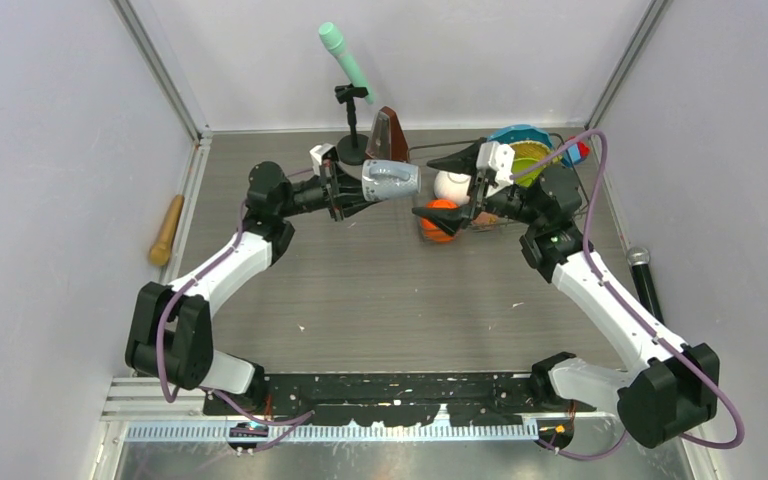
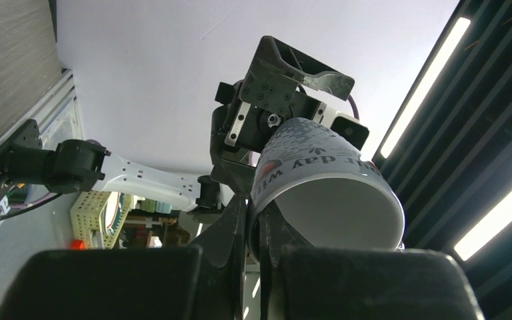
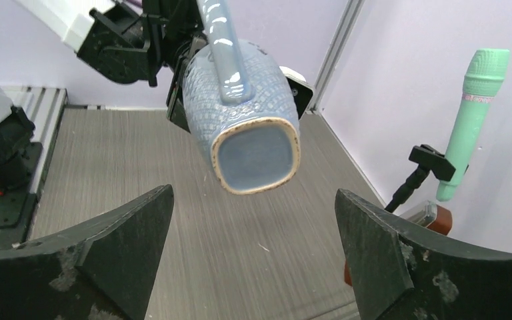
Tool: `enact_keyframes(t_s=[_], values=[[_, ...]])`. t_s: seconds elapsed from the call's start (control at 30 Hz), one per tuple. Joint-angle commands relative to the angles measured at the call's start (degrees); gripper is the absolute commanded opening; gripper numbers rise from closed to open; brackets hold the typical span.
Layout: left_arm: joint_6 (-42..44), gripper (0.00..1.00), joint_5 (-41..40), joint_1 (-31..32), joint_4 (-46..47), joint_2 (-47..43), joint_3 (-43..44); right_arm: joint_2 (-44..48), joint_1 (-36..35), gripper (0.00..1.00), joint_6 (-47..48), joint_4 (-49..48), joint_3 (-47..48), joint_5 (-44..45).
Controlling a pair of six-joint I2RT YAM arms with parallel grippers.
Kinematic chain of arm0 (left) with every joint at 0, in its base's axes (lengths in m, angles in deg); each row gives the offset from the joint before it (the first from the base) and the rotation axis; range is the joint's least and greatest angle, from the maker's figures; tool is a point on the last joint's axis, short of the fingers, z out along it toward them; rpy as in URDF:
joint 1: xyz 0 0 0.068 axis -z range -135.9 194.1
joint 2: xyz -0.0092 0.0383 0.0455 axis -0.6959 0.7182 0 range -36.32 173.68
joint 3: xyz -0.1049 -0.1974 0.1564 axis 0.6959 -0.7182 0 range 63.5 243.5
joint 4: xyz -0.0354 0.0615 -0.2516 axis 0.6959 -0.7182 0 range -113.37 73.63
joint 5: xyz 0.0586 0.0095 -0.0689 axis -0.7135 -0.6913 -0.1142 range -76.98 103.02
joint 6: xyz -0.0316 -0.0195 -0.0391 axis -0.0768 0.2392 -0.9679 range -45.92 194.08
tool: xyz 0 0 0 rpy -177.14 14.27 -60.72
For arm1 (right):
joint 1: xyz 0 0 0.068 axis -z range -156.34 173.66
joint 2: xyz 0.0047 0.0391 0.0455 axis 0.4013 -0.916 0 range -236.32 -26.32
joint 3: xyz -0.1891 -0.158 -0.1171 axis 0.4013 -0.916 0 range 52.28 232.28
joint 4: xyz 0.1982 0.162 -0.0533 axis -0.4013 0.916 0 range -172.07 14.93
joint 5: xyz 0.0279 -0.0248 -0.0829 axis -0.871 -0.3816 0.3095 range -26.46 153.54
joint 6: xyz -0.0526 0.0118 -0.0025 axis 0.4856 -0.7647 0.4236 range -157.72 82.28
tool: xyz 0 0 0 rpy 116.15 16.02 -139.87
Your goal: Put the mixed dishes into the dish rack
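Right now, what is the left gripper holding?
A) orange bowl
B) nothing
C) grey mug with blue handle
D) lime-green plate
C: the left gripper is shut on the rim of the grey mug. The mug is held sideways above the table, with its base facing the open right gripper.
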Motion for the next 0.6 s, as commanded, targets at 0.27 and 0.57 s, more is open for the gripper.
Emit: enact_keyframes(t_s=[0.27, 0.57], values=[[3.50, 0.00, -0.37, 0.07, 12.26, 2.18, 5.74, 9.93, -0.27, 1.00, -47.22, 15.86, 3.45, 21.79], [17.26, 0.00, -1.31, 0.11, 19.28, 7.35, 10.87, 8.35, -0.21, 1.00, -92.77, 40.06, 9.93, 27.82]])
